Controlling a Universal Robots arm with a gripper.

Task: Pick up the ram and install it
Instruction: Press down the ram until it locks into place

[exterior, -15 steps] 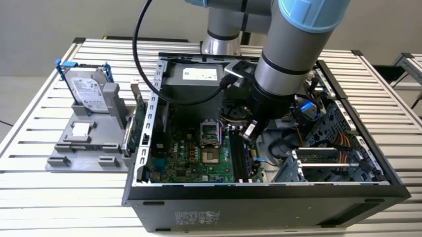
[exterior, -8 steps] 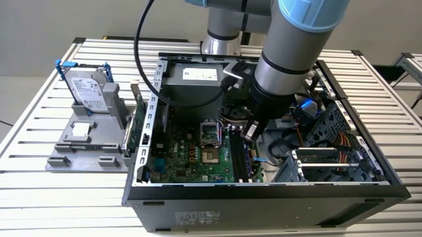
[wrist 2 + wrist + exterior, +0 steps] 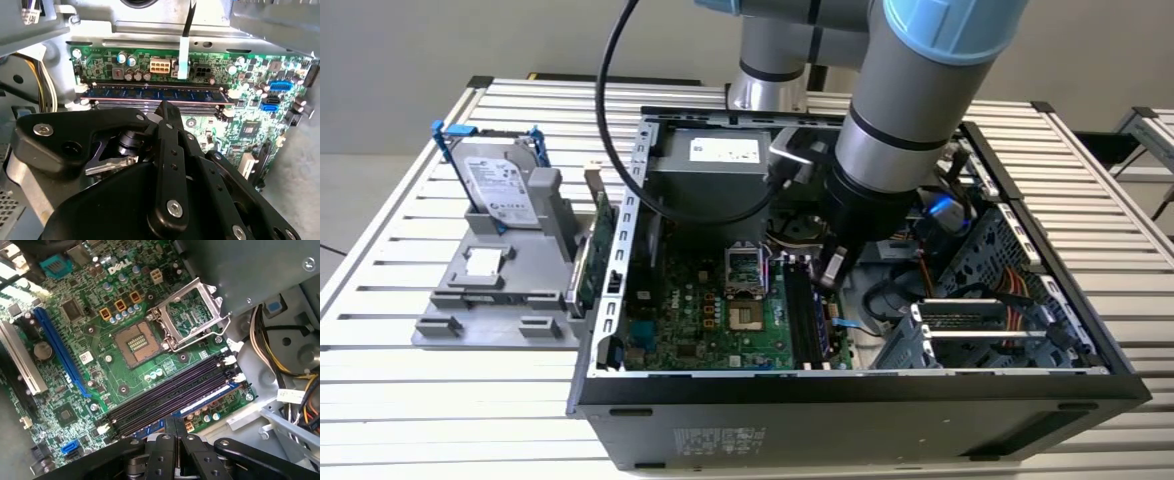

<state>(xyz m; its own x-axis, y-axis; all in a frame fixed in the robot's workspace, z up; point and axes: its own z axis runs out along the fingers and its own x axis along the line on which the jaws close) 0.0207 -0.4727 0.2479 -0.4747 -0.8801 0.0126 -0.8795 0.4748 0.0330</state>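
A slatted bench (image 3: 400, 200) holds an open computer case (image 3: 854, 400) in the middle of the exterior view. Inside lies the green motherboard (image 3: 100, 370). The robot arm (image 3: 907, 110) reaches down into the case. Its end effector (image 3: 830, 268) is pressed together above the ram (image 3: 155, 93), which sits in a memory slot (image 3: 170, 395) right under it.

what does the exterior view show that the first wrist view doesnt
Exterior view alone: the whole open computer case on the slatted table, the robot arm reaching into it, and a hard drive standing in a grey holder at that view's left.

First wrist view alone: the open processor socket seen close, and the long blue slot.

Both: the green motherboard, the dark memory slots and the gripper over them.
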